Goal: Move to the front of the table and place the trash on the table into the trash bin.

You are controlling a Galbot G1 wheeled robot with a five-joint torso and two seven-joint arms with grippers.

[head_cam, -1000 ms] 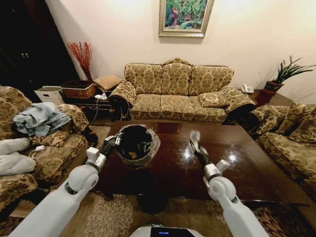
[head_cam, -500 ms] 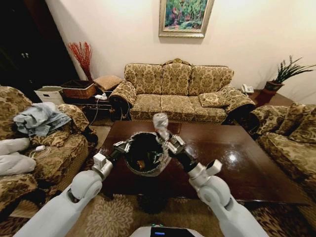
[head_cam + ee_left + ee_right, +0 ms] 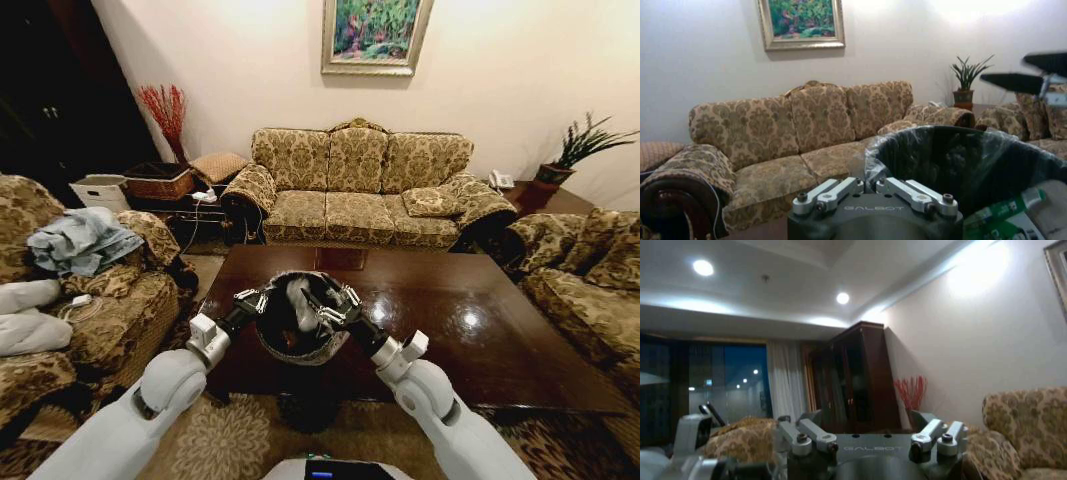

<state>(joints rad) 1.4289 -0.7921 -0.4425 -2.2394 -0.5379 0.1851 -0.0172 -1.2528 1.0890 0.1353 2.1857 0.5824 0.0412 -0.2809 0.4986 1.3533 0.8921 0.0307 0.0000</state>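
My left gripper (image 3: 255, 298) is shut on the left rim of the trash bin (image 3: 297, 345), a black bin with a plastic liner held up over the left part of the dark glossy table (image 3: 480, 330). The left wrist view shows the left gripper (image 3: 873, 186) pinching the liner at the trash bin (image 3: 953, 155), with a green tube (image 3: 1000, 220) inside. My right gripper (image 3: 330, 303) hangs open over the bin's mouth. A silver-white can (image 3: 300, 295) sits loose in that mouth beside it. In the right wrist view the right gripper (image 3: 870, 434) has its fingers spread with nothing between them.
A patterned sofa (image 3: 355, 185) stands behind the table. An armchair (image 3: 90, 300) with clothes is at the left and another armchair (image 3: 590, 290) at the right. A woven basket (image 3: 160, 182) sits far left, a potted plant (image 3: 575, 150) far right.
My right gripper carried the silver-white can leftwards from above the table to over the bin, rising on the way, and opened; the can now lies in the bin's mouth. The bin shifted slightly right.
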